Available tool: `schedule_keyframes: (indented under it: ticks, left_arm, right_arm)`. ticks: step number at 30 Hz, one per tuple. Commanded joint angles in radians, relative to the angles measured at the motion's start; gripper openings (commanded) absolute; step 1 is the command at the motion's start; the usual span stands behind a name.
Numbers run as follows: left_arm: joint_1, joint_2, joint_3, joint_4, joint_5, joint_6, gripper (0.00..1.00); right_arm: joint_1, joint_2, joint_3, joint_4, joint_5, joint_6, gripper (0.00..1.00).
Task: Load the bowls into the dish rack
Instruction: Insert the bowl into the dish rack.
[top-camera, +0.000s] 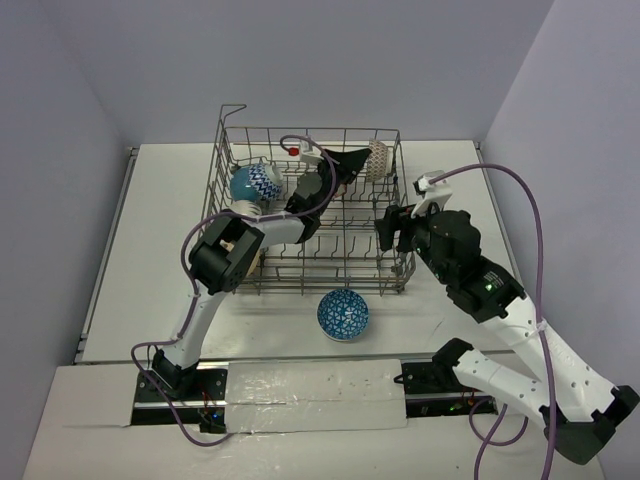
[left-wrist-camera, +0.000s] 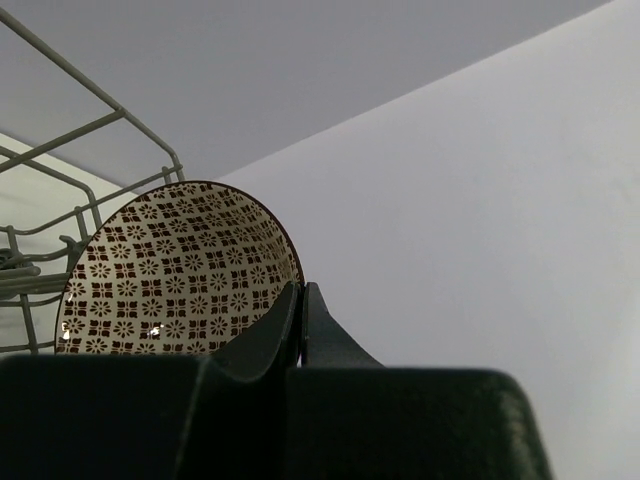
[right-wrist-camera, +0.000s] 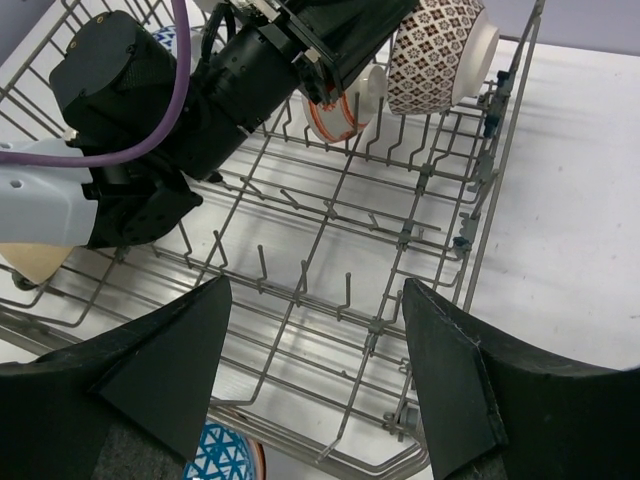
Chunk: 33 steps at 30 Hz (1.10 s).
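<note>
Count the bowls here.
At least 5: zigzag bowl rear left in the rack, brown-patterned bowl rear right, orange-ringed bowl beside it, beige bowl at the rack's left, partly behind the left arm, blue bowl on the table in front. The left arm may hide more.

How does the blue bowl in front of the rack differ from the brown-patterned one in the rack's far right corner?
The blue bowl sits on the table outside the dish rack; the brown-patterned bowl is inside it. The blue bowl stands upright, mouth up; the brown-patterned bowl is tipped on edge. Both are round, patterned bowls.

bowls (top-camera: 343, 314): at least 5 seen | dish rack (top-camera: 340, 250): 1 | robot arms (top-camera: 490, 285): 2
</note>
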Motion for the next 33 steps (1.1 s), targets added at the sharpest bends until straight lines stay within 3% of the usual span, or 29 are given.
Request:
schedule_keyframes:
  ticks: [1, 18, 33]
  left_arm:
    - [-0.008, -0.003, 0.013, 0.157, -0.073, -0.066, 0.0]
    - [-0.019, -0.024, -0.09, 0.2, -0.199, -0.1, 0.0]
    - [-0.007, -0.032, -0.113, 0.161, -0.165, -0.133, 0.0]
  right_arm:
    - [0.009, 0.004, 0.013, 0.022, -0.008, -0.007, 0.77]
    - [0.01, 0.052, 0.021, 0.029, -0.017, -0.017, 0.77]
    - [0.01, 0.08, 0.021, 0.036, -0.025, -0.021, 0.77]
